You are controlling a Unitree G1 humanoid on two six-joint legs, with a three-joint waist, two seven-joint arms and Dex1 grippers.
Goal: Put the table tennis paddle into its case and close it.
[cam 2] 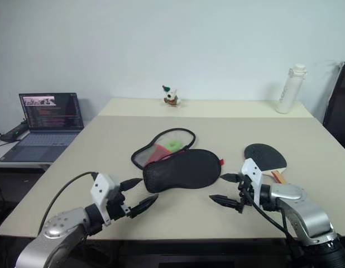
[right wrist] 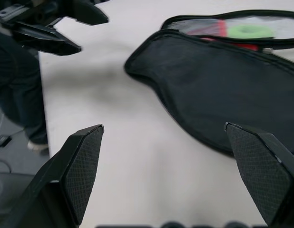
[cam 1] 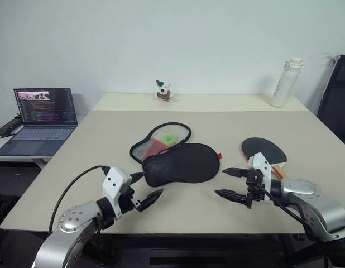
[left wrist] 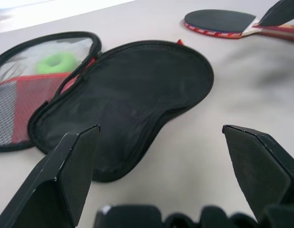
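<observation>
Nearest the table's front edge, the left gripper (cam 1: 143,191) and the right gripper (cam 1: 231,182) both hover just above the table (cam 1: 105,134), fingers spread wide and holding nothing. Between and just beyond them lies the case (cam 1: 181,163), unzipped and folded open: the black half faces the grippers, and the mesh half with its red panel and something green inside lies further back toward the left. The paddle (cam 1: 264,151) rests flat on the table to the right of the case, apart from it, its handle mostly hidden behind the right gripper.

The paddle looks like the first thing to fetch. I'd have the right gripper pinch the wooden handle rather than the thin rubber blade, lift it level, and slide the blade in round end first while the left gripper pins the black flap down.

Far back stand a small figurine (cam 1: 163,90), a white bottle (cam 1: 285,81) and a laptop (cam 1: 43,120).
</observation>
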